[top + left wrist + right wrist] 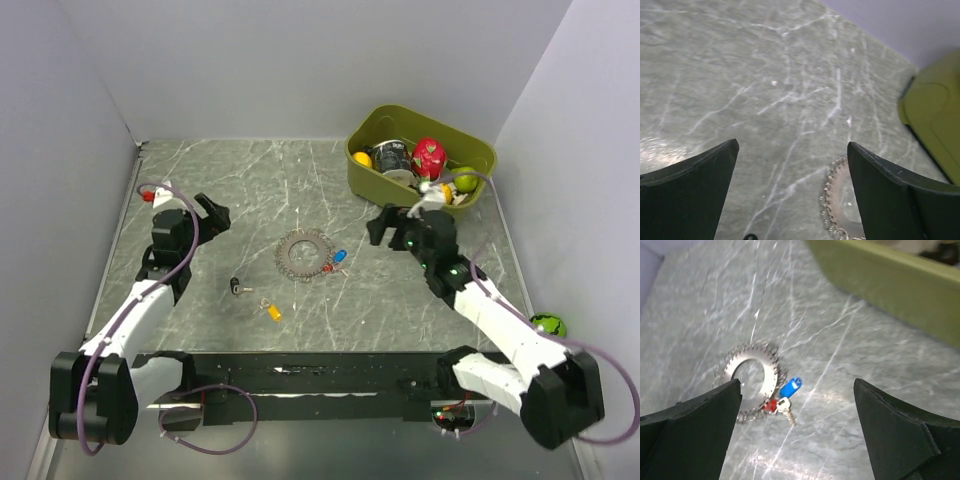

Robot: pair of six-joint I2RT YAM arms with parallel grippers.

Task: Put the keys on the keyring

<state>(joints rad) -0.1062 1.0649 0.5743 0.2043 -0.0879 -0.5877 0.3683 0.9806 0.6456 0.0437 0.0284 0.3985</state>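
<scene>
Keyring lies flat mid-table on the marbled table, between the 2 arms. Small grey keys fan round it like teeth. Blue-capped key and red-capped key sit at its right side, touching the ring.

2 loose keys lie nearer the arm bases, left of the ring and apart from it: black-capped key, and yellow-capped key just beside it, closer to the front edge.

Left gripper: fingers spread wide, nothing between them, over bare table left of the ring. Its wrist view catches only the ring's edge.

Right gripper: fingers spread wide, empty, between the ring and the olive bin. Its wrist view frames the ring and both coloured caps.
</scene>
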